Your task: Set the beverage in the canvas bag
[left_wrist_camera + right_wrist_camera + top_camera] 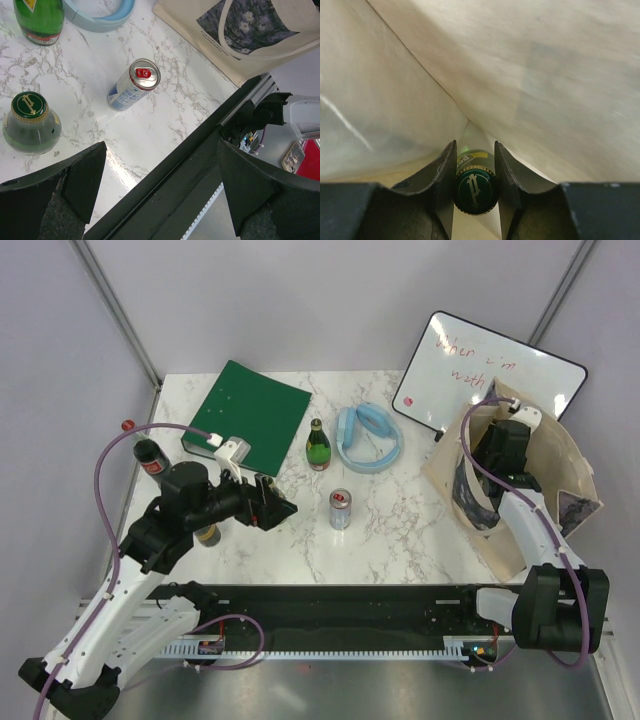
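The tan canvas bag (560, 475) stands at the right of the table; its printed side also shows in the left wrist view (240, 30). My right arm (512, 450) reaches down into its open top, so the fingers are hidden from above. In the right wrist view my right gripper (475, 167) is shut on the neck of a green bottle with a dark green cap (475, 192), between the bag's cloth walls (530, 75). My left gripper (280, 508) is open and empty above the table's middle left, also seen in the left wrist view (160, 185).
A green bottle (318, 445) and a silver can (341, 508) stand mid-table. A second capped green bottle (30, 122) is near my left fingers. A dark cola bottle (150, 455), green binder (250, 415), blue headphones (370, 437) and whiteboard (485, 375) lie further back.
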`<state>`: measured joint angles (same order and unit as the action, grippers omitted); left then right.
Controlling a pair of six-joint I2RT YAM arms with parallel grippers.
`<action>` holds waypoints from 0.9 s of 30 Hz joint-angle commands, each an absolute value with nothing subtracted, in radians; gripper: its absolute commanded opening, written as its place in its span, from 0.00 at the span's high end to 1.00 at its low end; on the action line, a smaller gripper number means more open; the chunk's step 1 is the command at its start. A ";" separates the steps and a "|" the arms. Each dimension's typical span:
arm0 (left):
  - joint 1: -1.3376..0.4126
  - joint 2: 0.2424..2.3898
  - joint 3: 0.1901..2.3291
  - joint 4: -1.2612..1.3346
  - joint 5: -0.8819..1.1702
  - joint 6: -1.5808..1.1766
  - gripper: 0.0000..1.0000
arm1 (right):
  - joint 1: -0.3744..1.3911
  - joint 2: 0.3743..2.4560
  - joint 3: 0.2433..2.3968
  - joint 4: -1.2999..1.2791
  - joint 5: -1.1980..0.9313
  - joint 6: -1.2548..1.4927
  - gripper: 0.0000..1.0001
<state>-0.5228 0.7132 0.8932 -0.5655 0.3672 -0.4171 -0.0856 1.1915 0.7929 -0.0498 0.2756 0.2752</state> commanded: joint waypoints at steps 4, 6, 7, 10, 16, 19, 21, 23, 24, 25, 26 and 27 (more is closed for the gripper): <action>-0.520 0.701 0.928 -0.522 0.360 -0.396 0.01 | -0.091 1.200 0.808 0.075 0.264 0.295 0.94; -0.520 0.698 0.927 -0.520 0.359 -0.396 0.01 | -0.090 1.201 0.808 0.035 0.278 0.295 0.91; -0.520 0.699 0.928 -0.520 0.359 -0.396 0.01 | -0.091 1.200 0.799 0.031 0.284 0.287 0.90; -0.520 0.698 0.928 -0.520 0.359 -0.396 0.01 | -0.091 1.201 0.804 0.002 0.275 0.285 0.86; -0.520 0.690 0.936 -0.526 0.364 -0.390 0.01 | -0.089 1.201 0.850 -0.089 0.282 0.288 0.61; -0.519 0.687 0.939 -0.529 0.360 -0.388 0.01 | -0.090 1.206 0.897 -0.143 0.281 0.287 0.54; -0.520 0.689 0.936 -0.529 0.359 -0.388 0.01 | -0.090 1.206 0.922 -0.184 0.282 0.285 0.50; -0.520 0.690 0.936 -0.531 0.362 -0.390 0.01 | -0.089 1.206 0.960 -0.237 0.291 0.287 0.48; -0.520 0.690 0.936 -0.531 0.364 -0.391 0.01 | -0.089 1.206 0.974 -0.256 0.298 0.291 0.47; -0.520 0.690 0.934 -0.531 0.364 -0.394 0.01 | -0.089 1.203 0.998 -0.273 0.299 0.291 0.46; -0.520 0.690 0.934 -0.529 0.364 -0.394 0.01 | -0.089 1.201 1.011 -0.303 0.296 0.291 0.45; -0.520 0.690 0.933 -0.529 0.364 -0.394 0.01 | -0.090 1.201 1.025 -0.320 0.295 0.293 0.44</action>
<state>-0.5228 0.6975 0.9005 -0.5659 0.3676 -0.4171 -0.0853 1.2110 0.9348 -0.2253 0.2703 0.2848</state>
